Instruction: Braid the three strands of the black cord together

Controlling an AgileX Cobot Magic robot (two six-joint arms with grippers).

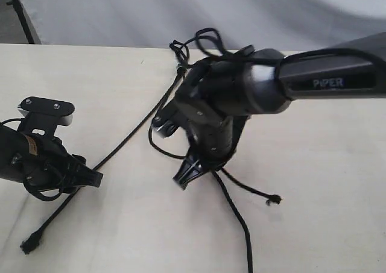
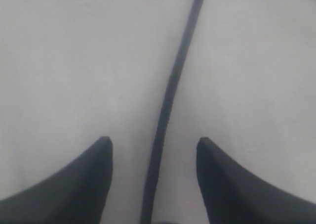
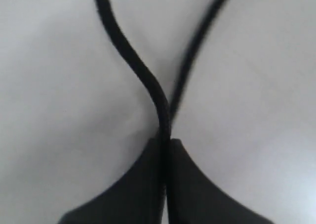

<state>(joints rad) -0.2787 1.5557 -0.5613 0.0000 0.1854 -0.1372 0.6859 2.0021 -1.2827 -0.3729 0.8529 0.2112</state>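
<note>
1. Right gripper (image 3: 162, 144) is squeezed tight on the held strand (image 3: 148, 80), low over the table (image 1: 338, 182). A second strand (image 3: 197, 41) crosses just behind the pinch. My guess is it's holding that one so it can be carried over its neighbour.
2. Left gripper (image 2: 154, 142) has its jaws spread, straddling the outer strand (image 2: 170, 90), which lies flat on the table. It's not grabbing it yet, probably just lined up for a pick.
3. Black cord (image 1: 180, 56): the bound end sits at the far side of the table and the strands fan out toward the near side. No plait visible anywhere, so I'd say the braiding has barely started.
</note>
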